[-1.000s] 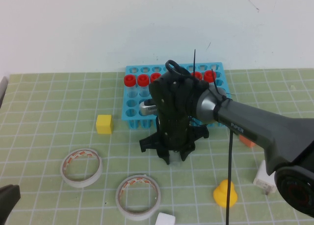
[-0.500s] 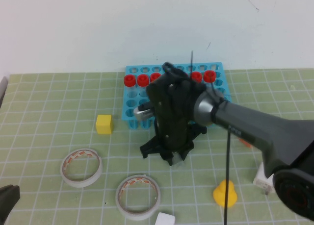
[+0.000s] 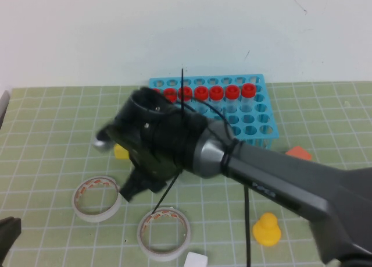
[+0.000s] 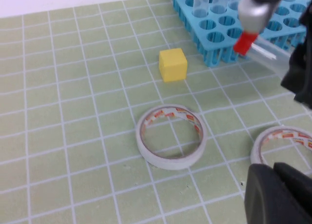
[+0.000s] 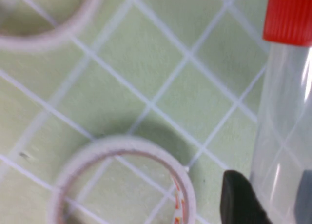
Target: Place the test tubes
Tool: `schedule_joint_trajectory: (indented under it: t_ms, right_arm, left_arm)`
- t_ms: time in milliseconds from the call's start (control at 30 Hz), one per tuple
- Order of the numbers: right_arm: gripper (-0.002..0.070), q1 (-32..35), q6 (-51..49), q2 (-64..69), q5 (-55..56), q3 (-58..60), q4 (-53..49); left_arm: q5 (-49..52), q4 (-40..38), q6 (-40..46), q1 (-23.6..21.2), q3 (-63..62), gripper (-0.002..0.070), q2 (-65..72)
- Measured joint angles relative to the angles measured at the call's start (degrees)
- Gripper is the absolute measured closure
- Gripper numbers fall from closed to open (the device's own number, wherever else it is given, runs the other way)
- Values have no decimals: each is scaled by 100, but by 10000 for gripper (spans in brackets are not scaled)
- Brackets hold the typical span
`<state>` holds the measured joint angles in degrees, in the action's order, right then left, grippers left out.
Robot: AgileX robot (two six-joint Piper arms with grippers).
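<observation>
Red-capped tube is pinched in the right gripper, its clear body between the two black fingers and the cap end sticking out beyond them. The tube is tilted rather than upright and sits in no hole. It is held above the green mat, just in front of the rack's near-left corner, with the cap towards the yellow cube.

In the right wrist view a tape roll lies on the mat beneath the tube. The right arm reaches across the middle of the table from the right, and in the high view it hides the tube and part of the cube.

The blue rack stands at the back of the mat. A row in front of its open rear row holds a line of upright red-capped tubes, and the holes nearer the front that can be seen are open.

The left gripper is low at the near-left corner of the mat with its fingers pressed together, holding nothing. It is well apart from the rack.

Two tape rolls lie flat on the mat, one on the left and one nearer the centre, and they do not touch.
</observation>
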<state>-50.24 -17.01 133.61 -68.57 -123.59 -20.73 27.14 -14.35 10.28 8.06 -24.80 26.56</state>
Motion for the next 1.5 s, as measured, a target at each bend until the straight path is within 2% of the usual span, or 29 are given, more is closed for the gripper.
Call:
schedule_joint_trajectory:
  t_ms: [233,533,900,1300,1500]
  right_arm:
    - [444,-307,-303,-880,370,0,-288]
    - [444,-842,-993,-1792,333,76,-1676]
    - [444,-1886,-1399,-2433,243,829,-3364]
    - [444,-2059,-1256,-3779,1297,2359,-3131]
    - [444,-2059,-1980,-4791,1511,3618,-3117]
  left_arm:
    - [-53,389,24,0,65,676,-585]
    - [-413,377,24,0,502,676,-1615]
    - [-423,367,24,0,514,676,-1666]
    - [-504,367,24,0,521,676,-1666]
    - [-549,367,-25,0,521,676,-1666]
